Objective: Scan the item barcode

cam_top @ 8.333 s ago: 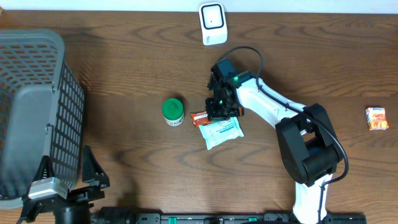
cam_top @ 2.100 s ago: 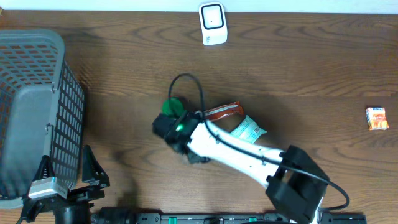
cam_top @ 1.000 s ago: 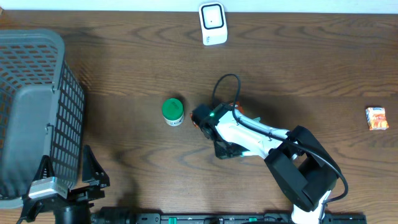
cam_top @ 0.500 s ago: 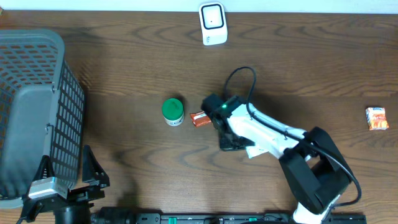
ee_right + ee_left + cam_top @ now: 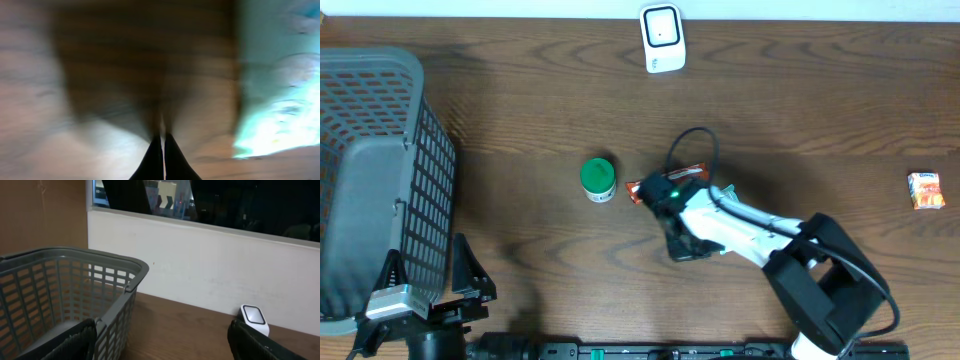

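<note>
The right gripper point(image 5: 682, 243) hangs low over the middle of the desk point(image 5: 500, 110), its fingers point(image 5: 162, 155) pressed together with nothing between them. The likely item, a pale teal packet point(image 5: 272, 85), lies flat at the right of the blurred wrist view, beside the fingers and not held. From overhead the arm hides most of it. A red-orange packet point(image 5: 642, 189) peeks out just left of the wrist, with a green-lidded jar point(image 5: 598, 179) near it.

Closed fingers coming down would probably shove the thin packet instead of pinching it. That could slide it into the red-orange packet or tip the jar. A flat wrapper may also slip or come up with its barcode facing away.

The barcode scanner point(image 5: 662, 38) sits at the top centre edge, well apart, with bare wood leading up to it. A grey basket point(image 5: 380, 170) fills the left side. The left gripper point(image 5: 167, 345) rests beside the basket with fingers spread. A small orange packet point(image 5: 925, 190) lies at the far right edge.
</note>
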